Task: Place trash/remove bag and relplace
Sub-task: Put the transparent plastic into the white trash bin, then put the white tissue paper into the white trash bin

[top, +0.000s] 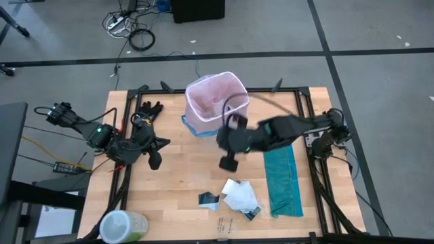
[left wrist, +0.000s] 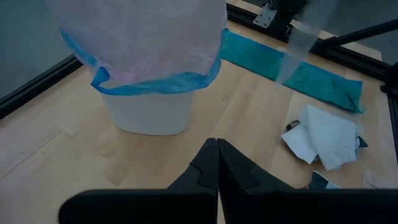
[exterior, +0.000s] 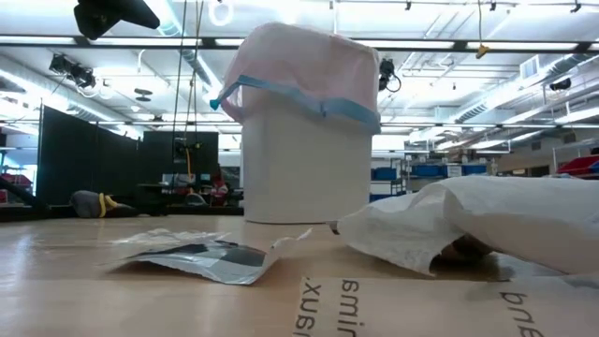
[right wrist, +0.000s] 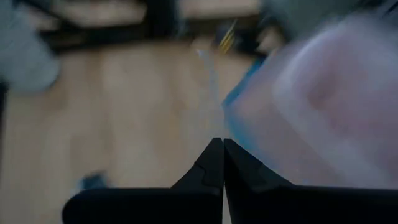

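High view, bin: a white bin (top: 203, 125) is standing at the far middle of the wooden table (top: 176, 176), lined with the pink bag (top: 215, 95), whose blue band is showing at the rim.
High view, right gripper (top: 228, 161): it is hanging over the table just in front of the bin, jaws pressed together on a thin piece of clear plastic; the bag is lying just beyond it.
High view, left gripper (top: 155, 160): it is waiting at the table's left, well apart from the bin, jaws pressed together and empty.
High view, trash (top: 239, 198): crumpled white paper and dark packets are lying near the front edge, beside a teal-green bag (top: 283, 179) stretched along the right side.
High view, cup: a pale green lidded cup (top: 123, 226) is sitting at the front left corner.
Low view: the bag is draping over the bin's rim; a flat black-and-white packet (exterior: 201, 256) and white crumpled paper (exterior: 487, 225) are lying in front.
Left wrist view: its fingers (left wrist: 208, 171) are meeting tip to tip, pointing toward the bin; the trash is lying off to one side.
Right wrist view: its fingers (right wrist: 214, 174) are closed on a thin piece of clear plastic, with the blurred pink bag just ahead of the tips.
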Controlling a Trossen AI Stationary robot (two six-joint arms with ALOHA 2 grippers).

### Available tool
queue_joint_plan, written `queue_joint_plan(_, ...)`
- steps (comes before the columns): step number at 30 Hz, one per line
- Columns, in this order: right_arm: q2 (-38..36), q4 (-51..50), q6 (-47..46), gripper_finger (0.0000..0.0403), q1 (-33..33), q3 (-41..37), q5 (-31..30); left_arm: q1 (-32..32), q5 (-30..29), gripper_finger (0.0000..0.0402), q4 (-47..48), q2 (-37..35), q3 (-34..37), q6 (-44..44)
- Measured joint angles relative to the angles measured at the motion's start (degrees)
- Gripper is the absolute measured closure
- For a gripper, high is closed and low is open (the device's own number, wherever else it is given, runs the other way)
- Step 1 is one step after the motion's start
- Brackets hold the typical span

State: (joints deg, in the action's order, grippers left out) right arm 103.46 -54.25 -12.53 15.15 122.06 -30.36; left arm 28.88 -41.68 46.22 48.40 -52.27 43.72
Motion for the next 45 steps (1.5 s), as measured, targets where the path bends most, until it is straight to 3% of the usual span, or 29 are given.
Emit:
queue_joint_plan(6,0.0,0.0,12.8,0.0403,-6.8,10.0,-5.7,0.0,-0.2,0.0398,0.0,0.0,0.0,0.0)
queue_joint_plan(14,0.4,-0.5,15.1,0.0403,-21.6,10.6,-5.2,0.0,-0.2,0.0398,0.0,0.0,0.0,0.0)
queue_joint_plan(19,0.4,-1.4,12.2,0.0400,-28.0,8.0,8.2,0.0,-0.2,0.0398,0.0,0.0,0.0,0.0)
queue_joint_plan(22,0.5,-2.2,11.3,0.0376,-29.2,6.4,14.3,0.0,-0.2,0.0398,0.0,0.0,0.0,0.0)
queue_joint_plan(26,0.6,-2.8,13.2,0.0303,-27.9,5.1,15.7,0.0,-0.2,0.0398,0.0,0.0,0.0,0.0)
queue_joint_plan(31,0.4,-1.6,14.6,0.0178,-24.0,5.1,16.1,0.0,-0.2,0.0398,0.0,0.0,0.0,-1.3)
queue_joint_plan(35,0.4,-7.1,8.6,0.0109,-18.9,5.1,19.0,0.0,-0.2,0.0398,0.0,0.0,0.0,-1.5)
queue_joint_plan(38,0.3,-12.9,1.5,0.0101,-12.9,2.4,22.8,0.0,-0.2,0.0398,0.0,0.0,0.0,-1.5)
queue_joint_plan(41,0.6,-16.3,-4.0,0.0114,-6.2,-4.6,22.6,0.0,-0.2,0.0398,0.0,0.0,0.0,-1.5)
queue_joint_plan(45,0.5,-11.8,-11.7,0.0135,1.3,-17.3,22.5,0.0,-0.2,0.0398,0.0,0.0,0.0,-1.7)
